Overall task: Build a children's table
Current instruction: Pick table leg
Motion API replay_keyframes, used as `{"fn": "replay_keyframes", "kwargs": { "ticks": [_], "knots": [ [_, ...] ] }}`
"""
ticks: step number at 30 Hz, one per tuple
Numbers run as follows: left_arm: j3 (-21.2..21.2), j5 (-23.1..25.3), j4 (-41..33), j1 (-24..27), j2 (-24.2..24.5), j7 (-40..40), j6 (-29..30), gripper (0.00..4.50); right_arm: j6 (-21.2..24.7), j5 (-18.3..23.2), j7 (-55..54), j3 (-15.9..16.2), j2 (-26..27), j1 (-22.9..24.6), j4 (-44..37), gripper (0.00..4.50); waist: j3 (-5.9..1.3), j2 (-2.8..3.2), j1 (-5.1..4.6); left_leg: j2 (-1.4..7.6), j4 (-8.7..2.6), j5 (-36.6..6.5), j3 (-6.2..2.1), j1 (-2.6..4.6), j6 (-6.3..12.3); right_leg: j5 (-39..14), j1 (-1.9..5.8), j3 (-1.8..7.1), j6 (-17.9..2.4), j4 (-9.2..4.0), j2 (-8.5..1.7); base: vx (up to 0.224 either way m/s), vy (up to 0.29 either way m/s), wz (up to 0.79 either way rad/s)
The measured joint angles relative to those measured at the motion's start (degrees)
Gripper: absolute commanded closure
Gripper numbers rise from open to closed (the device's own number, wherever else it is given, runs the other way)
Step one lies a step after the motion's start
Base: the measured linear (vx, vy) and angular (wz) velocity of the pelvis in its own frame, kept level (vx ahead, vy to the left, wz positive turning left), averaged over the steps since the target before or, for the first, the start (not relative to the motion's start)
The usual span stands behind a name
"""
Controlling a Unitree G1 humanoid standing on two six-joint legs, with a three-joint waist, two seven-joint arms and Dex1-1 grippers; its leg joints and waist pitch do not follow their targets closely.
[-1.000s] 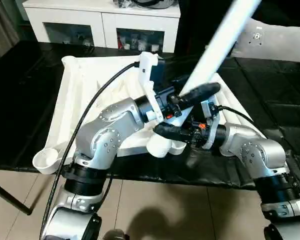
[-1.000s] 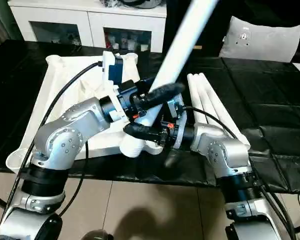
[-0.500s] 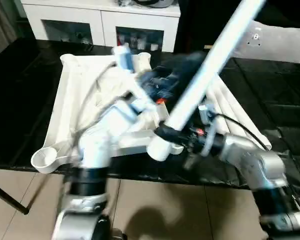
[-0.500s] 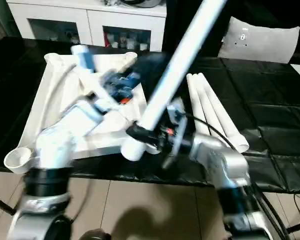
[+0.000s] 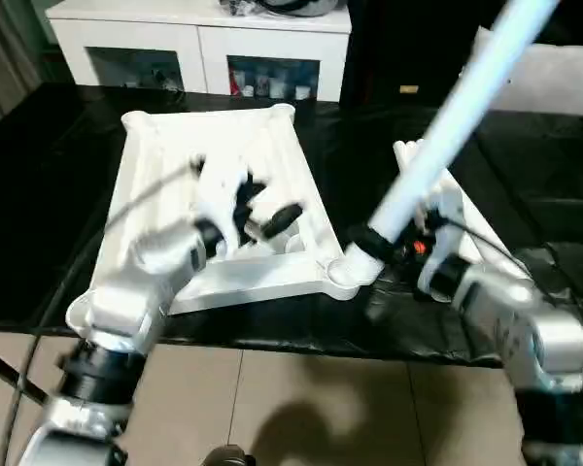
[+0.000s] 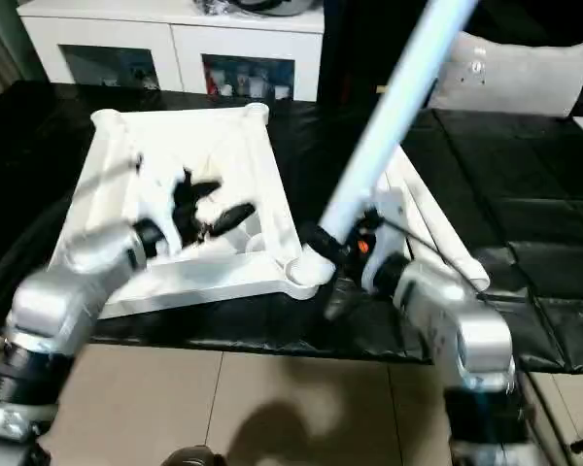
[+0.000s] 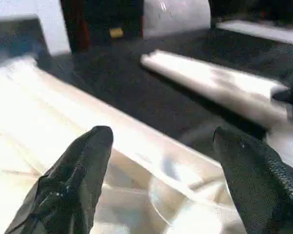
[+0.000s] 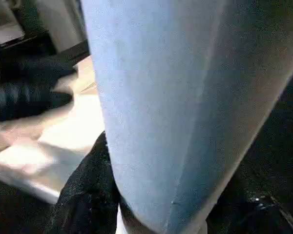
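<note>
One black tabletop (image 5: 39, 194) carries everything. Lying on it, underside up, is the white ribbed panel (image 5: 155, 165) of the children's table, with a round socket at each corner. It sits left of centre and skewed, with one near corner at the black tabletop's front edge. Behind it, against the back wall, stands a white cabinet (image 5: 204, 39) with glass doors.

A long white tube leg (image 5: 447, 136) slants up and away to the right, running out of the top of the head views. Its thick lower end meets the near right corner socket (image 5: 342, 277) of the panel; how far it is seated cannot be told. Three more loose legs (image 6: 437, 233) lie side by side on the black tabletop, just right of that corner and partly behind the right arm.

The right gripper (image 5: 374, 243) holds the slanted leg just above its lower end. Its black fingers (image 8: 88, 190) are wrapped around the tube.

The left gripper (image 7: 161, 136) hovers over the ribbed underside near that same corner. Its fingers (image 7: 78, 165) are spread wide apart with nothing between them and are well clear of the leg.
</note>
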Motion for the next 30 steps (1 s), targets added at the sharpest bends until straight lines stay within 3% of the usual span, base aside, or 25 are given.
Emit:
{"fn": "replay_keyframes", "kwargs": {
  "ticks": [4, 8, 11, 17, 22, 27, 30],
  "knots": [
    [-2.7, 0.7, -1.3, 3.3, 2.5, -1.6, -0.2, 0.78, 2.0, 0.2, -2.8, 0.0, 0.9, 1.4, -2.1, 2.62, -0.04, 0.29, -0.72, 0.02, -0.04, 0.0, -0.01, 0.04, 0.0, 0.0, 0.03, 0.0, 0.0, -0.06, 0.04, 0.0, 0.0, 0.0],
    [-3.4, 1.6, -1.3, 4.1, 2.8, -2.2, 0.3, 0.78, -1.1, -2.2, -5.4, 0.0, 1.3, 3.4, -1.9, 2.62, 0.19, 0.91, -0.58, -0.01, -0.02, 0.0, 0.02, 0.04, -0.01, 0.1, 0.02, 0.04, 0.0, -0.04, 0.0, 0.0, 0.0, 0.0],
    [-3.2, 2.4, -1.3, 4.1, 2.5, -2.3, -1.2, 0.78, -2.0, -2.1, -6.2, -1.3, 2.3, 3.0, -2.3, 2.62, 0.17, 0.92, -0.68, 0.0, -0.02, 0.0, 0.02, 0.09, -0.01, 0.1, 0.03, 0.04, -0.1, -0.01, 0.01, 0.0, 0.0, 0.0],
    [-3.4, 3.1, -3.1, 6.3, 2.3, -1.8, -2.9, 0.78, -4.0, -2.7, -6.7, -0.1, 2.2, 2.9, -3.9, 2.62, 0.15, 0.9, -0.89, 0.01, -0.04, 0.0, 0.03, 0.06, -0.01, 0.1, 0.02, 0.07, 0.0, -0.06, 0.03, 0.0, 0.0, 0.0],
    [-1.3, 3.6, -5.1, 8.0, 0.1, 2.8, -3.1, 0.78, -2.5, -3.0, -6.0, 2.3, 2.6, 4.1, -4.1, 2.62, 0.15, 0.87, -0.91, 0.01, -0.04, 0.0, 0.05, 0.04, 0.0, 0.1, 0.02, 0.07, 0.0, -0.09, 0.03, 0.0, 0.0, 0.0],
    [2.3, 3.5, -10.5, 13.3, -2.3, 8.1, -2.4, 0.78, -1.2, -3.0, -9.1, 2.1, 4.6, 6.5, -6.7, 2.62, 0.16, 0.87, -0.98, 0.02, -0.04, 0.0, 0.05, 0.04, 0.01, 0.1, 0.02, 0.07, 0.0, -0.11, 0.03, 0.0, 0.0, 0.0],
    [3.6, 3.5, -12.7, 14.1, -2.7, 9.7, -1.8, 0.78, -3.2, -3.6, -9.7, 2.3, 4.8, 7.8, -8.3, 2.62, 0.15, 0.68, -0.77, 0.02, -0.04, 0.0, 0.06, 0.06, 0.0, 0.1, 0.02, 0.07, 0.0, -0.1, 0.03, 0.0, 0.0, 0.0]
  ]
}}
